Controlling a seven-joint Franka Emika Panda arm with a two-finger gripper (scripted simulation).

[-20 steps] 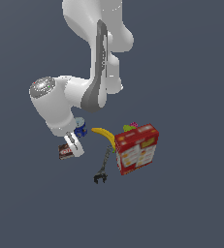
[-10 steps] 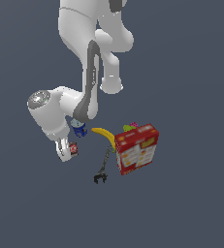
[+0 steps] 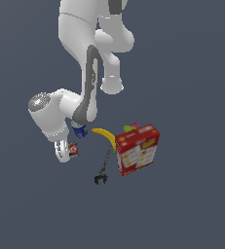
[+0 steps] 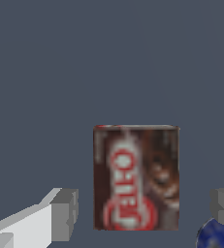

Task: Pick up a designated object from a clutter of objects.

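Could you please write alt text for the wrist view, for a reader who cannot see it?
A small brown-and-red box with white lettering lies flat on a plain grey surface, between the two grey fingertips of the open claw. A curved blue edge, likely the blue can, shows in one corner.

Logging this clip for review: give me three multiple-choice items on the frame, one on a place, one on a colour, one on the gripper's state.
1. In the exterior view, the black wrench lies where?
A. on the large red carton
B. on that carton's left
C. behind the arm's base

2. The banana is:
A. yellow
B. green
C. white

3. The gripper is:
A. shut on the blue can
B. open, fingers either side of the small brown-red box
C. out of view

B: wrench left of carton. A: yellow. B: wrist view shows gaps beside the box.
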